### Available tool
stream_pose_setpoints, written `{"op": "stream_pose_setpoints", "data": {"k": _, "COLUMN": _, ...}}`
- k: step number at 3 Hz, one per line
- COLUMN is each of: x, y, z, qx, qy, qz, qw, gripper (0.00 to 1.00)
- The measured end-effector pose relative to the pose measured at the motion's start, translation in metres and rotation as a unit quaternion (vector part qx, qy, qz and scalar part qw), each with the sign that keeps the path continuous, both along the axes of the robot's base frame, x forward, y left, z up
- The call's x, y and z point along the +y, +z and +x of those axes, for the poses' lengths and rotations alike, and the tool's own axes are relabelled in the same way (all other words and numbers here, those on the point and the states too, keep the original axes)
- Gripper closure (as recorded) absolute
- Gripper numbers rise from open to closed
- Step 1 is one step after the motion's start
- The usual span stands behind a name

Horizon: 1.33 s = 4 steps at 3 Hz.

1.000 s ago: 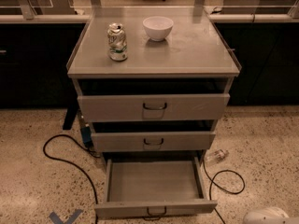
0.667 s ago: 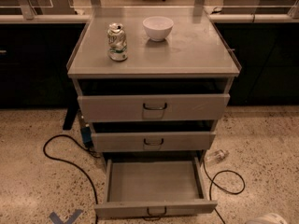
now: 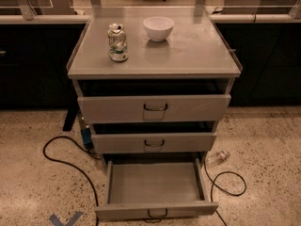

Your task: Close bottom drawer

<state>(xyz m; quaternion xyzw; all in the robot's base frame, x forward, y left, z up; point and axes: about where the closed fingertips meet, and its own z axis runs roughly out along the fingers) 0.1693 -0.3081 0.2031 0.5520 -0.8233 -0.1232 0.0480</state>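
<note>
Gripper not in shot, so can't tell its state. Bottom drawer [image 3: 155,185] is pulled far out, well fwd of the tabletop's [image 3: 188,55] front edge, its handle [image 3: 155,215] untouched. By my read nothing's done yet: whole push-in left. Middle drawer [image 3: 188,142] & top drawer [image 3: 197,108] sit slightly proud.

Three drawers: top drawer [image 3: 155,108], middle drawer [image 3: 153,143], bottom drawer [image 3: 155,182]. One can [image 3: 117,42] and one bowl [image 3: 158,28] on the tabletop [image 3: 193,51]. Two cables [image 3: 61,161] [image 3: 230,185], one bottle [image 3: 217,157], one tape cross [image 3: 66,219]. Gripper out of view.
</note>
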Motion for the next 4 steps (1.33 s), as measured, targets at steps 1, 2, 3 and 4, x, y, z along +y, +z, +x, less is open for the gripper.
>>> {"op": "stream_pose_setpoints", "data": {"k": 1, "x": 0.013, "y": -0.027, "z": -0.009, "qx": -0.080, "qy": -0.008, "qz": 0.050, "qw": 0.9955, "gripper": 0.00}}
{"op": "stream_pose_setpoints", "data": {"k": 2, "x": 0.005, "y": -0.028, "z": -0.021, "qx": -0.096, "qy": -0.001, "qz": 0.048, "qw": 0.9942, "gripper": 0.00}}
{"op": "stream_pose_setpoints", "data": {"k": 3, "x": 0.023, "y": -0.047, "z": 0.000, "qx": -0.096, "qy": 0.005, "qz": 0.056, "qw": 0.9938, "gripper": 0.00}}
{"op": "stream_pose_setpoints", "data": {"k": 4, "x": 0.053, "y": -0.064, "z": 0.037, "qx": -0.114, "qy": 0.015, "qz": 0.077, "qw": 0.9904, "gripper": 0.00}}
